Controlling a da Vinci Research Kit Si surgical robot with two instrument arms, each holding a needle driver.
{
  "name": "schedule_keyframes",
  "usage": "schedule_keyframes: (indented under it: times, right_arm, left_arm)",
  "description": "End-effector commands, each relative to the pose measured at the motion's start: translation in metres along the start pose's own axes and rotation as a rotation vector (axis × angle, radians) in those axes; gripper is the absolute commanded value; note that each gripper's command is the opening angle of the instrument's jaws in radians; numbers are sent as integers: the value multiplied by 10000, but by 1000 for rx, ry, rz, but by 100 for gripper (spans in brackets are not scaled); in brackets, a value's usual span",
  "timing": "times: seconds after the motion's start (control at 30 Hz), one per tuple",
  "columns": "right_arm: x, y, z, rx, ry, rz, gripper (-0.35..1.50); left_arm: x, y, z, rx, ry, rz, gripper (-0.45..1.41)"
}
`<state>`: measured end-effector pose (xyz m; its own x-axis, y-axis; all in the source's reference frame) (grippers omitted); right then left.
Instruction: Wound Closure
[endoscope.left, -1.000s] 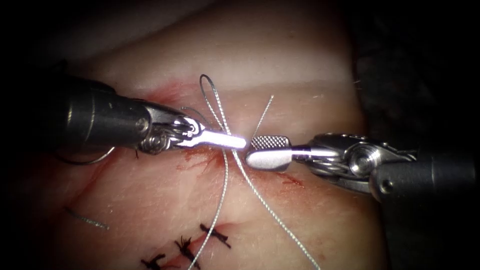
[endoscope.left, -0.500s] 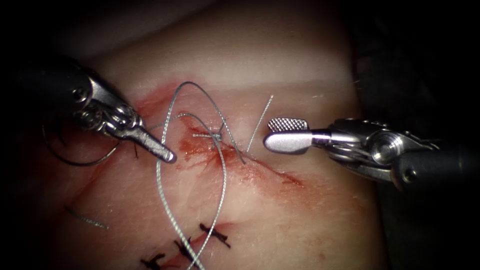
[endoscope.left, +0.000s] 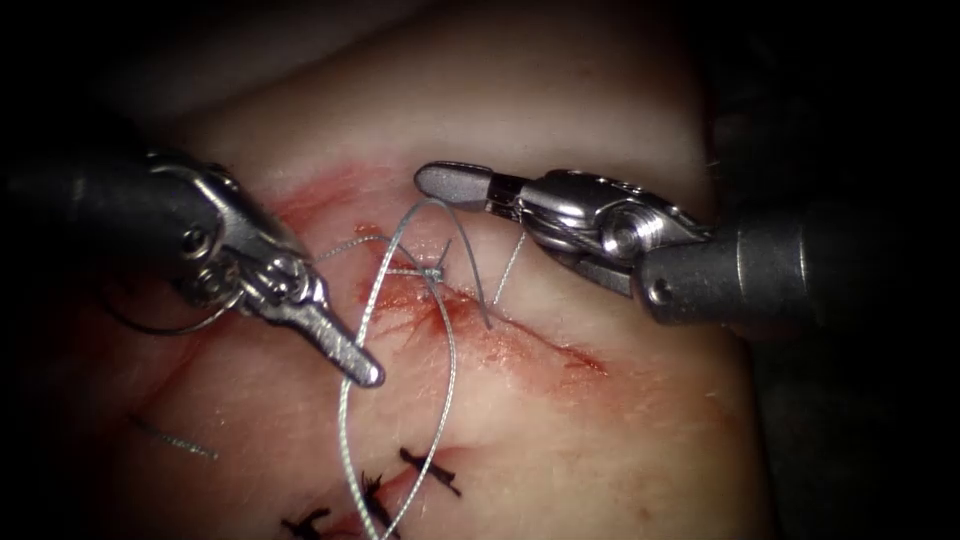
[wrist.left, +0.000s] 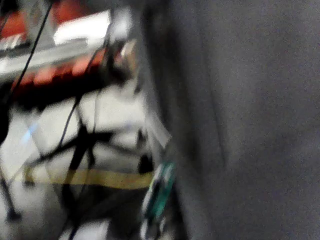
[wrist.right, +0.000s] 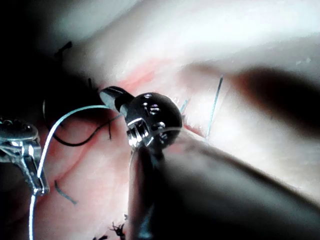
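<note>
In the endoscope view we see the pale pork tissue (endoscope.left: 560, 450) with its cut running obliquely from upper left to lower right, smeared with red fluid (endoscope.left: 470, 320). The left arm's steel tool (endoscope.left: 368, 376) points down and to the right, its two jaws pressed together on the silvery braided thread (endoscope.left: 452, 350) right at their tip. From there the thread rises in a tall narrow loop, long axis nearly top to bottom, arches over just beneath the right arm's steel tool (endoscope.left: 440, 182), and falls back past a small knot (endoscope.left: 432, 272) at the cut. The right tool points left; its jaws look closed, and we cannot tell whether they pinch the loop's top. A short stiff thread tail (endoscope.left: 510, 268) stands beside the knot, slanting up to the right. The thin dark curved needle (endoscope.left: 150, 327) lies left of the cut, partly behind the left tool, its arc open upward, held by neither tool; whether its tip is in the tissue we cannot tell. Dark knotted stitches (endoscope.left: 430, 470) sit lower down, and a cut end of thread (endoscope.left: 170, 438) lies far left. The left wrist view is a blur beside a grey shaft. In the right wrist view the thread arcs from the left tool's closed tip toward the right tool's tip, with the needle's dark curve on the tissue between them.
</note>
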<state>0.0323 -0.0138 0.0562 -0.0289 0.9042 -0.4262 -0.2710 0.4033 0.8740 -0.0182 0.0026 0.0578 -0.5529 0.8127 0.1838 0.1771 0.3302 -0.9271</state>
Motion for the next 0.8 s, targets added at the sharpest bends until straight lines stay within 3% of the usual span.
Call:
schedule_keyframes:
  times: [0.03,0.1,0.33,0.6,0.8]
  right_arm:
    - [-5,9,12,58,-43,-102,-35]
    - [-15,15,18,156,-109,-206,-35]
    - [-26,10,19,307,-218,-241,-35]
    - [-43,4,17,519,-331,-271,-35]
    - [-44,1,15,624,-313,-189,-35]
  left_arm:
    - [5,-7,5,-5,-4,0,-45]
    - [9,-10,9,-10,-17,0,-45]
    - [16,-17,-7,7,9,24,-45]
    - [24,-48,-37,207,11,53,-45]
    - [34,-72,-66,432,2,68,-45]
